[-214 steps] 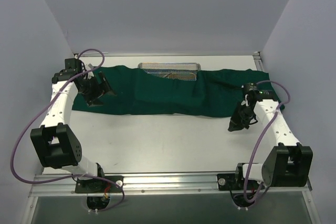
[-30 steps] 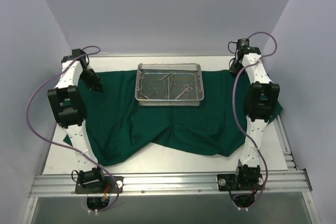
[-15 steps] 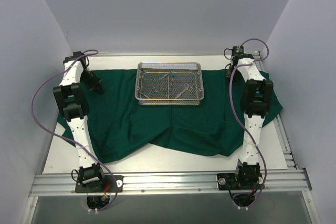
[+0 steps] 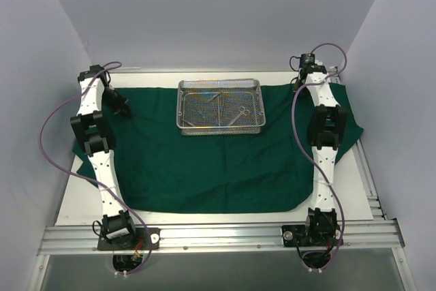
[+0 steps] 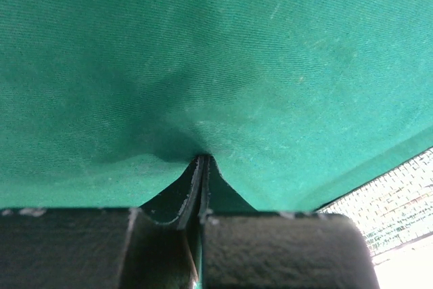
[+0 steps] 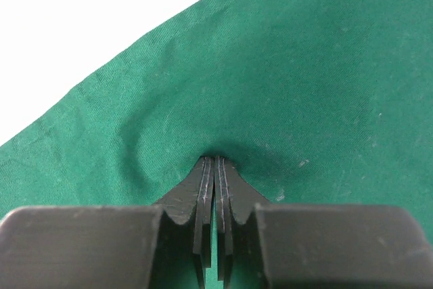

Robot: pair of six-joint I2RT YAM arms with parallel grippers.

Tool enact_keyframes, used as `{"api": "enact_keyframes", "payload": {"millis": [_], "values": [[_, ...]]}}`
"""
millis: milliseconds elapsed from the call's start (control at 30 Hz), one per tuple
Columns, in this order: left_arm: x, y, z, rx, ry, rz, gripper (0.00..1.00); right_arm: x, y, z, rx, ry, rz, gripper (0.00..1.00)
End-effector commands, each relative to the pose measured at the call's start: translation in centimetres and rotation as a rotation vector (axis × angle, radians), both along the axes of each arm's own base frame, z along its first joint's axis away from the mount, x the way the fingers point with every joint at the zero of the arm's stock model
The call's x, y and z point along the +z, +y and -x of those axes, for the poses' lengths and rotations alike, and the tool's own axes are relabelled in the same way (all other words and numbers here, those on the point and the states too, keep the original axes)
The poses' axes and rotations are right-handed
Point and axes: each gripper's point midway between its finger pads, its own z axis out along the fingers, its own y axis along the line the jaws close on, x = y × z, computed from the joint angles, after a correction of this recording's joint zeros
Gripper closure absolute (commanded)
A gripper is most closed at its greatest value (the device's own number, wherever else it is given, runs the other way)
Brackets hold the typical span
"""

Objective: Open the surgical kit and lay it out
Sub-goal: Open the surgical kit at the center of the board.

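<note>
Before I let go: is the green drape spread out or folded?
Spread out: the drape lies flat under the mesh tray, nothing folded over it.

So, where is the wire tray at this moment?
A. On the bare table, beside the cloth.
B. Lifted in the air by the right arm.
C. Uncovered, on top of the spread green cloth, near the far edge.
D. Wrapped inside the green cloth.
C: the tray stands uncovered on the green cloth, which lies spread out under it.
</note>
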Motion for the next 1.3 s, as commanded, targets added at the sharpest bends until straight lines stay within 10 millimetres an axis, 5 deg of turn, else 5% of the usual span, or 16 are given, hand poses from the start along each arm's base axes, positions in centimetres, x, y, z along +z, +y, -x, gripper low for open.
{"api": "enact_keyframes", "payload": {"millis": [0, 267, 433, 567, 600, 667, 700, 733, 767, 800, 833, 933, 967, 1067, 1267], "values": [[-4.0, 2.3, 0.1, 0.031, 0.041, -0.063, 0.98, -6.8, -2.5, 4.0, -0.058, 0.213, 0.030, 1.00], [-3.3, 4.2, 1.4, 0.077, 0.053, -0.085, 0.98, -6.5, -6.8, 5.6, -0.178, 0.236, 0.011, 1.00], [-2.7, 4.8, 0.9, 0.074, 0.030, -0.085, 0.98, -6.7, -4.6, 5.2, -0.130, 0.236, -0.048, 1.00], [0.0, 4.5, -0.1, 0.065, -0.036, -0.076, 0.93, -3.0, -4.1, 4.1, -0.125, 0.166, -0.041, 0.93], [0.9, 4.4, -0.2, 0.058, -0.049, -0.078, 0.91, -0.1, -4.2, 3.6, -0.130, 0.115, -0.039, 0.86], [3.5, 3.9, -0.3, 0.025, -0.097, -0.106, 0.81, 1.6, -3.8, 4.9, -0.135, 0.127, -0.045, 0.75], [4.3, 3.8, -0.1, 0.015, -0.106, -0.121, 0.78, 4.6, -3.6, 5.4, -0.134, 0.089, -0.050, 0.72], [4.2, 3.5, 0.5, 0.000, -0.101, -0.125, 0.75, 5.6, -3.1, 5.9, -0.124, 0.079, -0.053, 0.69], [6.8, 2.9, 0.5, -0.014, -0.157, -0.143, 0.73, 4.3, -2.5, 8.1, -0.114, 0.136, -0.065, 0.64], [7.3, 2.5, 0.9, -0.023, -0.172, -0.146, 0.69, 7.1, -2.0, 8.5, -0.098, 0.084, -0.062, 0.62], [8.2, 2.2, 0.3, -0.034, -0.231, -0.148, 0.67, 7.4, -1.6, 9.4, -0.089, 0.086, -0.070, 0.61], [9.1, -0.1, 2.7, -0.063, -0.263, -0.109, 0.70, 6.4, 2.3, 12.6, 0.003, 0.130, -0.221, 0.63], [9.9, -0.5, 3.4, -0.066, -0.281, -0.100, 0.73, 5.9, 3.5, 13.4, 0.036, 0.146, -0.271, 0.72], [7.8, -1.8, 5.9, -0.075, -0.228, -0.049, 0.83, 5.0, 7.3, 15.1, 0.143, 0.164, -0.355, 1.00], [3.5, -3.4, 9.0, -0.083, -0.084, 0.048, 0.94, 3.1, 10.7, 16.1, 0.190, 0.166, -0.419, 1.00]]}}
